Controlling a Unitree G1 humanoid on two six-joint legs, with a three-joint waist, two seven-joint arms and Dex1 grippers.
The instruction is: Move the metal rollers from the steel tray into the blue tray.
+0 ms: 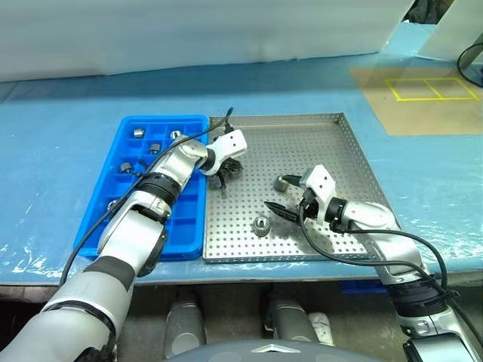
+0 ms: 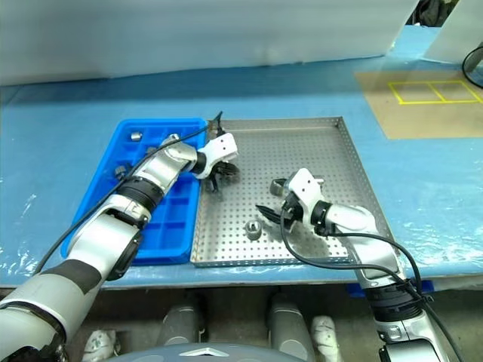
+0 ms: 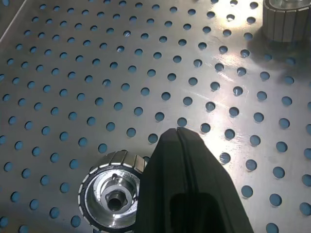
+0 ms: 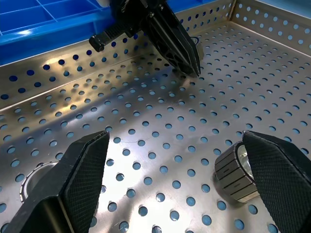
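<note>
Now left fingers (image 3: 187, 160) pressed together beside roller (image 3: 112, 194), right fingers (image 4: 279, 165) wide.

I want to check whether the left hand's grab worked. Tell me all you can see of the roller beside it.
The roller is a short, shiny grey metal cylinder with a ribbed side and a hollow stepped centre. It stands on end on the holed floor of the steel tray, near the blue tray. The left hand has its black fingers pressed together right beside it, not around it.

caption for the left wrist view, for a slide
Shut left gripper beside a metal roller on the steel tray.
</note>
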